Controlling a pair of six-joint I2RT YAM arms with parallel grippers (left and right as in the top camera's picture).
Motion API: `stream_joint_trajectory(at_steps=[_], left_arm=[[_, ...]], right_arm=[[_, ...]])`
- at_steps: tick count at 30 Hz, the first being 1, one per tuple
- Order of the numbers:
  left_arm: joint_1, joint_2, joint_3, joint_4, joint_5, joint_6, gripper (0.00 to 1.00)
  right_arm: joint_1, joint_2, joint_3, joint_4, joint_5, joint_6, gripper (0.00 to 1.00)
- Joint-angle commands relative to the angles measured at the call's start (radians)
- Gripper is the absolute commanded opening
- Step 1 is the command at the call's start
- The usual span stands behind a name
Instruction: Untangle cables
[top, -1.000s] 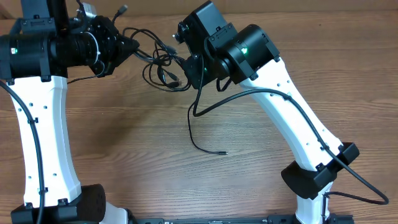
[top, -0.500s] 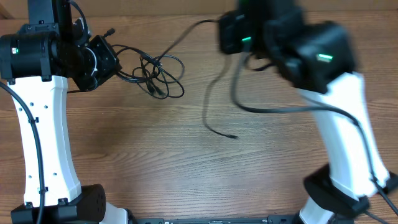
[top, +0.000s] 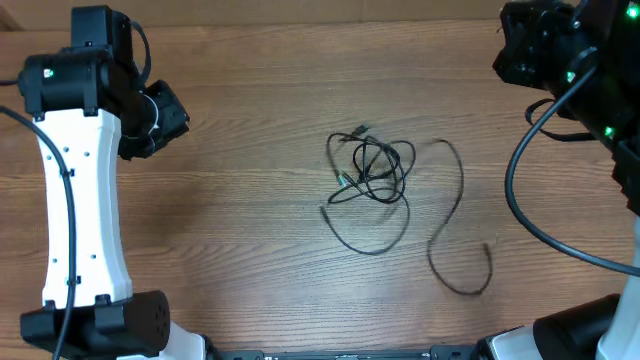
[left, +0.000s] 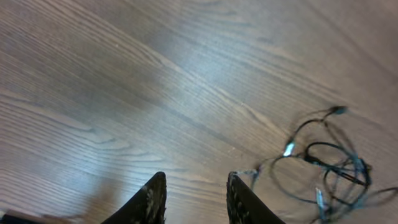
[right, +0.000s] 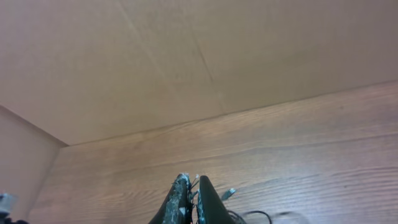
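The cables lie loose on the wooden table. A tangled bunch (top: 372, 166) with small silvery plug ends sits mid-table, and one strand trails out to its lower left. Another strand curves in an S shape just to its right. My left gripper (top: 168, 118) is open and empty at the left, well away from the bunch. In the left wrist view its fingers (left: 194, 190) frame bare wood, with the tangle (left: 329, 171) to the right. My right gripper (top: 522, 58) is high at the far right. Its fingers (right: 191, 190) are shut, with a plug end (right: 228, 194) on the table beyond them.
A plain tan wall (right: 186, 56) rises behind the table's far edge. The white left arm (top: 75, 200) stands along the left side. A thick black arm wire (top: 520, 200) loops over the table at the right.
Both grippers have let go of the cables, which now lie mid-table. The left gripper has pulled back left. The right arm has swung up to the far right corner.
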Motion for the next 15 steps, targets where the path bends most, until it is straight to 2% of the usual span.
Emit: stream_joint_trajectory(at_steps=[1,4,6,7,9,10,11,12,13,15], left_arm=[[-0.003,0.007,-0.012,0.010,0.099,0.136,0.33],[-0.003,0.007,-0.012,0.017,0.318,0.330,0.35],[-0.005,0.007,-0.012,0.017,0.446,0.406,0.43],[-0.007,0.007,-0.012,0.016,0.483,0.423,0.50],[-0.017,0.007,-0.012,0.019,0.532,0.449,0.66],[-0.024,0.007,-0.012,0.026,0.529,0.449,0.73],[-0.032,0.007,-0.012,0.035,0.521,0.448,0.81],[-0.039,0.007,-0.012,0.043,0.515,0.447,0.94],[-0.047,0.007,-0.012,0.050,0.507,0.447,1.00],[-0.062,0.007,-0.012,0.055,0.497,0.447,1.00]], right_arm=[[-0.007,0.009,0.002,-0.003,-0.080,0.014,0.04],[-0.007,0.021,0.001,-0.003,-0.206,0.014,0.04],[-0.007,0.032,0.001,-0.013,-0.288,0.014,0.07],[-0.007,0.039,0.001,-0.023,-0.322,0.014,0.16],[-0.007,0.057,0.001,-0.047,-0.370,0.014,0.52],[-0.007,0.066,0.001,-0.057,-0.384,0.014,0.79],[-0.007,0.079,0.001,-0.071,-0.397,0.014,0.97],[-0.007,0.088,0.001,-0.082,-0.401,0.014,1.00],[-0.007,0.097,0.001,-0.093,-0.402,0.014,1.00],[-0.007,0.117,0.001,-0.117,-0.402,0.014,1.00]])
